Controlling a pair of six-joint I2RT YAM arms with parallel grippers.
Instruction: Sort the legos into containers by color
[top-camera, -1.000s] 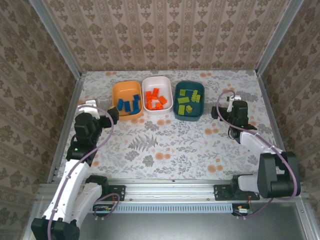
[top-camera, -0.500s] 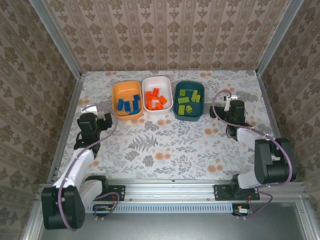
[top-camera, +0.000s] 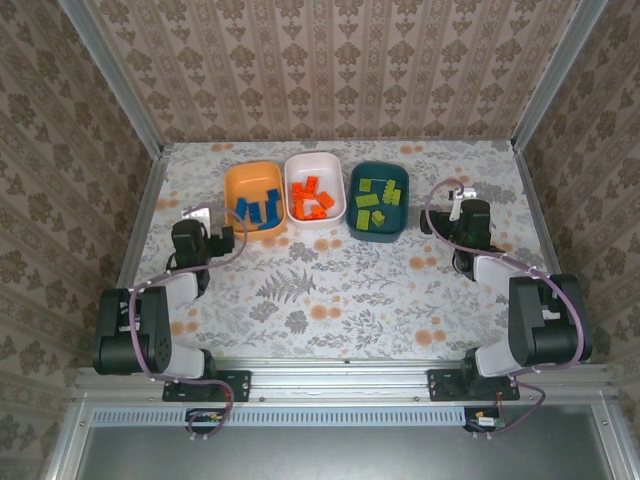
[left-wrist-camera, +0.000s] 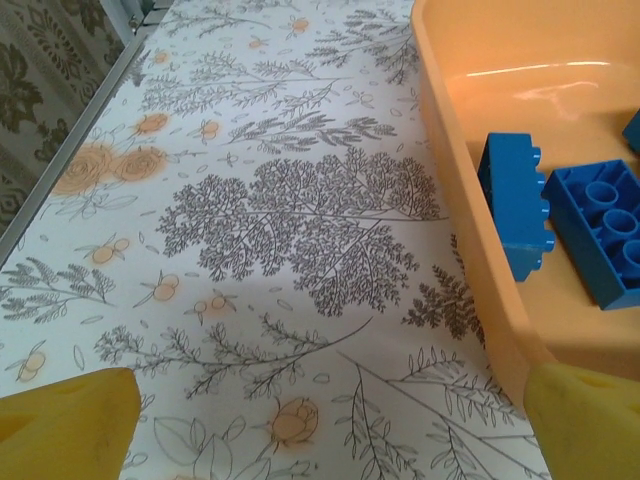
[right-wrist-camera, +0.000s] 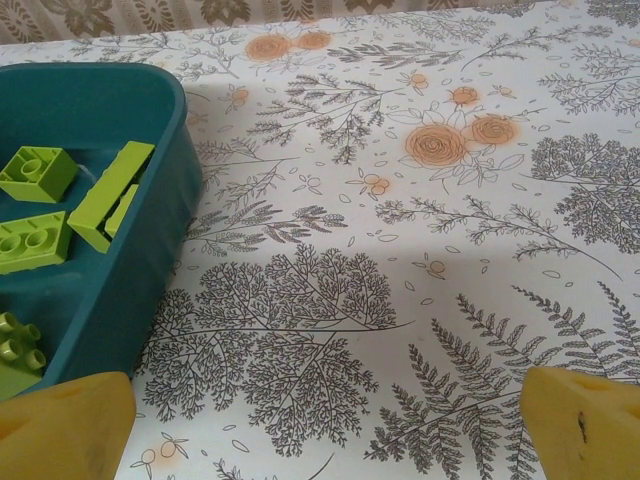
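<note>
The left gripper (top-camera: 228, 240) is held spread wide and empty, just near-left of the orange tub (top-camera: 240, 185), in which the blue legos (top-camera: 258, 210) are lying. The right gripper (top-camera: 433, 222) is likewise spread and empty, just right of the dark teal tub (top-camera: 380, 232), where the lime green legos (top-camera: 375, 203) are gathered. The orange legos (top-camera: 312, 198) are contained in the white tub (top-camera: 312, 160) between the two.

Both black-and-white robot arms sit folded low over the table; the left gripper (top-camera: 232, 236) points inward, yellow-padded fingers (left-wrist-camera: 65, 420) spread wide; the right gripper (top-camera: 432, 222) mirrors it, jaws agape.
</note>
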